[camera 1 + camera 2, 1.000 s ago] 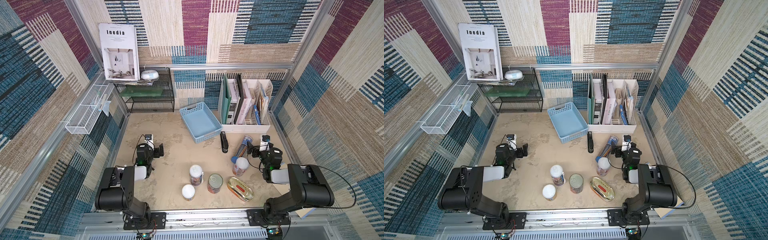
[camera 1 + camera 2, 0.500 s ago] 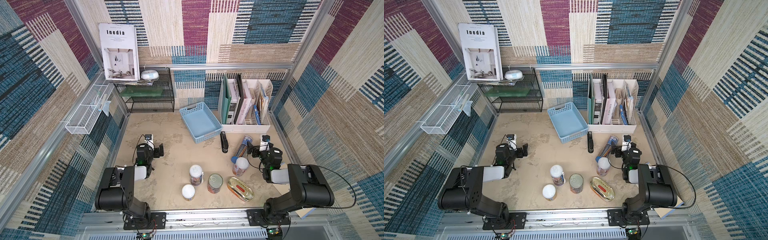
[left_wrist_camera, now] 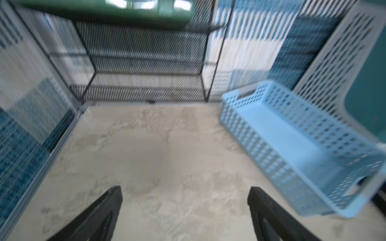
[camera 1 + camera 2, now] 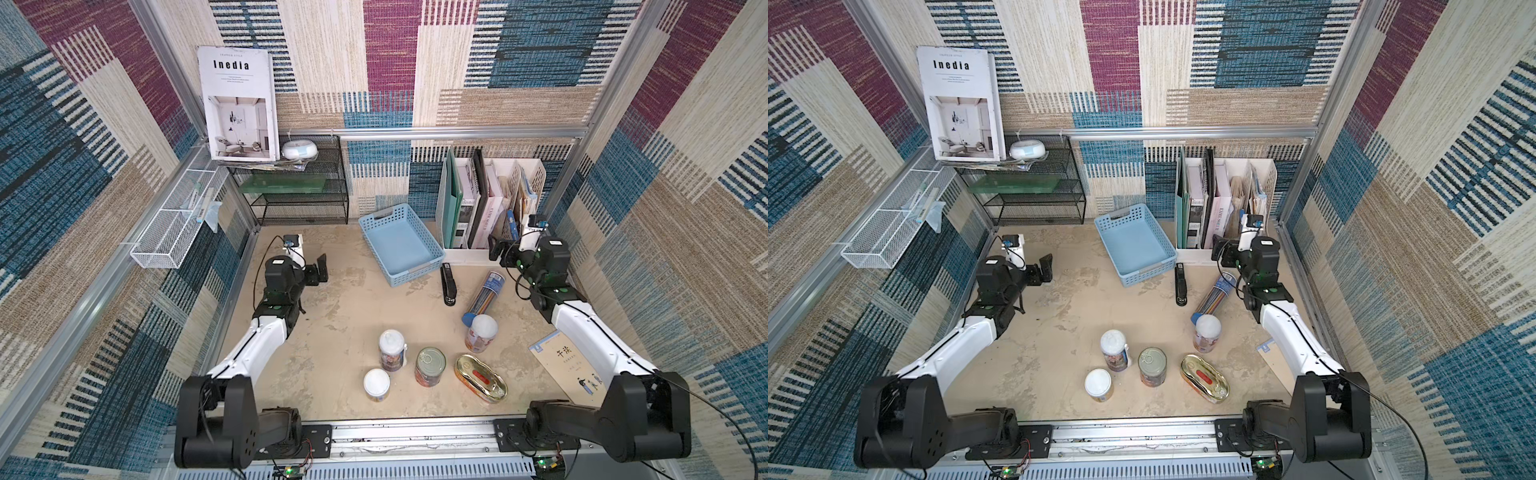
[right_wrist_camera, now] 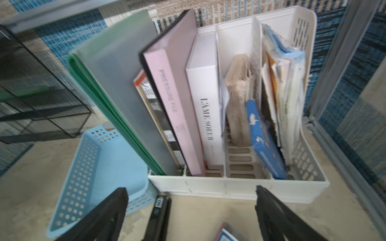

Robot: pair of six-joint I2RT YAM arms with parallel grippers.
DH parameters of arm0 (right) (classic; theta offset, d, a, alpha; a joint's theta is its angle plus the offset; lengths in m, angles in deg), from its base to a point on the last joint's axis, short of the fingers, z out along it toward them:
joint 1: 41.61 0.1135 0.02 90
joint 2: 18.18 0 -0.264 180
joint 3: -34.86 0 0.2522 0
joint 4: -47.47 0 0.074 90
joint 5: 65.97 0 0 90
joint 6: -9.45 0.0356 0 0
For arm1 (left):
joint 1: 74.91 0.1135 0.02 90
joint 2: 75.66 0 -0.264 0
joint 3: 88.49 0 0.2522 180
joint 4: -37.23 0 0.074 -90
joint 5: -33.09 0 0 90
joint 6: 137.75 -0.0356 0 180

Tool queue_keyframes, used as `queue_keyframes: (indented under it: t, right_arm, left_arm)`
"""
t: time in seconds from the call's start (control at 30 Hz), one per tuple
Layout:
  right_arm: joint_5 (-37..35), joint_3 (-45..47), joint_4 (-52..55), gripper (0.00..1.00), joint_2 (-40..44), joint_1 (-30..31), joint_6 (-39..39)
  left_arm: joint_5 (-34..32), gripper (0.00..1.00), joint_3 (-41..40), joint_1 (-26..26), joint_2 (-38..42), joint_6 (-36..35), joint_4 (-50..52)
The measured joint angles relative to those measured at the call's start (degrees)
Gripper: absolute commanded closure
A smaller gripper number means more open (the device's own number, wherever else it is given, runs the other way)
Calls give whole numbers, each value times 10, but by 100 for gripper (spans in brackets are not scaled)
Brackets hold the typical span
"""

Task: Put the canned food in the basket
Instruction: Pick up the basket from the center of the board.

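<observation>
Three white-lidded cans, a silver-topped tin and a flat oval gold tin stand near the table's front edge in both top views. The light-blue basket lies empty at the back centre. My left gripper hangs open over bare table, left of the basket. Open too, my right gripper points at the file organizer, with the basket off to one side. Neither gripper holds anything, and both are far from the cans.
A black stapler and a clear tube with a blue cap lie between basket and cans. The white file organizer stands back right. A black wire shelf stands back left. A booklet lies at the right.
Both arms have unfolded and reached toward the back of the table, the right one further. Both grippers stay open. The cans and the basket have not moved.
</observation>
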Motion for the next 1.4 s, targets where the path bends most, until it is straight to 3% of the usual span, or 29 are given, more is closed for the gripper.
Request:
queue_keyframes:
  t: [0.13,0.27,0.47,0.7,0.93,1.1,1.23,1.4]
  right_arm:
    - [5,-111,103,7,-75,99,78]
    - [30,-223,199,7,-197,155,140]
    - [80,-297,264,7,-321,207,195]
    - [85,-313,292,7,-369,224,232]
    - [76,-434,330,8,-474,220,236]
    - [74,-511,375,29,-534,219,228]
    - [84,-564,408,54,-569,218,218]
    - [70,-570,444,64,-553,217,204]
  left_arm:
    - [-3,1,158,-113,-12,-29,148]
    - [-4,1,256,-155,-68,-51,276]
    - [23,1,259,-172,-60,-40,384]
    - [38,1,263,-175,-24,-36,445]
    - [36,1,242,-175,1,-43,471]
    - [36,1,234,-175,10,-45,476]
    - [36,1,235,-175,10,-45,484]
    - [29,1,242,-175,12,-47,494]
